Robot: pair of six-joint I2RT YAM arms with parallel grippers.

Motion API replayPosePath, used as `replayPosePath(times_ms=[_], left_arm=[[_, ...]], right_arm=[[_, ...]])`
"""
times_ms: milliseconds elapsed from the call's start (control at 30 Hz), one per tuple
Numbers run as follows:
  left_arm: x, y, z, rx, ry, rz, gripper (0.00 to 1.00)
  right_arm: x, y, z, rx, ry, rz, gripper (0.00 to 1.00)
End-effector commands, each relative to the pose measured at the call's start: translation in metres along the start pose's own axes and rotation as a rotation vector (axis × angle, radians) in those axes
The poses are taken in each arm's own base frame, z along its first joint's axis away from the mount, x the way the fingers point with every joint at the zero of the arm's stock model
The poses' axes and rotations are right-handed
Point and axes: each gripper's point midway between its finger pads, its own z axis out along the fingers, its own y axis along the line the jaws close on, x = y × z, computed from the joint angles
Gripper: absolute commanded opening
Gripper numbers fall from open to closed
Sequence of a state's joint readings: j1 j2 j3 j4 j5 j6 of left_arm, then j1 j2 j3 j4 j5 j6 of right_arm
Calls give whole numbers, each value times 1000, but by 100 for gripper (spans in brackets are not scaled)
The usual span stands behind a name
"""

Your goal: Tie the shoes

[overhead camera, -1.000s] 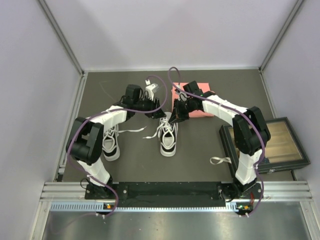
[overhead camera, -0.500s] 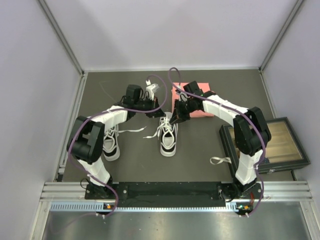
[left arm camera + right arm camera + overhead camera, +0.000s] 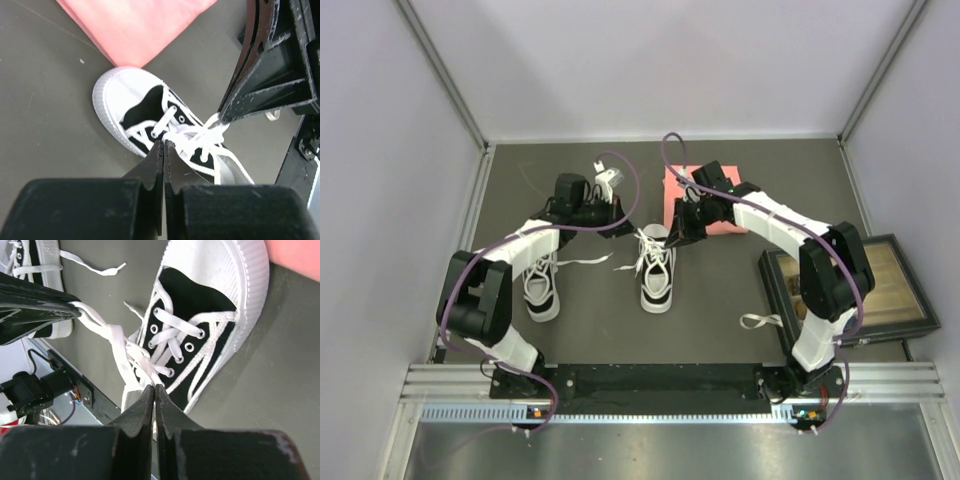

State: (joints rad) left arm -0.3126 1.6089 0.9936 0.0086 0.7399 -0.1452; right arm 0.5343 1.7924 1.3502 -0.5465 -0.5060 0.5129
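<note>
One white and black shoe (image 3: pixel 657 272) stands mid-table, toe toward the pink cloth; it also shows in the left wrist view (image 3: pixel 131 105) and the right wrist view (image 3: pixel 200 325). The other shoe (image 3: pixel 540 285) lies to its left with loose laces. My left gripper (image 3: pixel 623 225) (image 3: pixel 164 144) is shut on a white lace (image 3: pixel 107 335) drawn out from the middle shoe. My right gripper (image 3: pixel 672 240) (image 3: pixel 154 388) is shut on another lace (image 3: pixel 212 127) of the same shoe. Both hover just above its laced part.
A pink cloth (image 3: pixel 705 195) lies behind the middle shoe's toe. A dark framed box (image 3: pixel 865 290) sits at the right edge. A short white strip (image 3: pixel 757 321) lies beside it. The metal rail (image 3: pixel 650 380) runs along the near edge.
My left arm has shifted slightly left, its gripper closing on the lace. My right gripper has shifted slightly up and right. The shoes have stayed in place.
</note>
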Motion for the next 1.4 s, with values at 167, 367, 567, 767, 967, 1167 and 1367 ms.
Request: replayPosePath(times_ms=[167,367,567,767,967,1167,1367], left_arm=[[8,5,-21,-88,2,55,0],[15,16,-25,-149,19,58,0],[20,31,-26,-218,39,60,0],[18,45,-27,-289,41,71,0],[13,49,-22,-294,32,65,0],[14,15,-14,-78,10,89,13],[10,5,-31,-44,-47,95,39]], right_arm=[[12,-10,-22,63,-29,-32,0],[19,-21,-24,92,-23,-28,0],[23,-27,-23,102,-16,-26,0],[25,-30,-23,109,-10,-25,0],[26,-30,-20,105,-5,-23,0],[22,-21,-19,61,3,-30,0],[20,-14,-16,36,20,-34,0]])
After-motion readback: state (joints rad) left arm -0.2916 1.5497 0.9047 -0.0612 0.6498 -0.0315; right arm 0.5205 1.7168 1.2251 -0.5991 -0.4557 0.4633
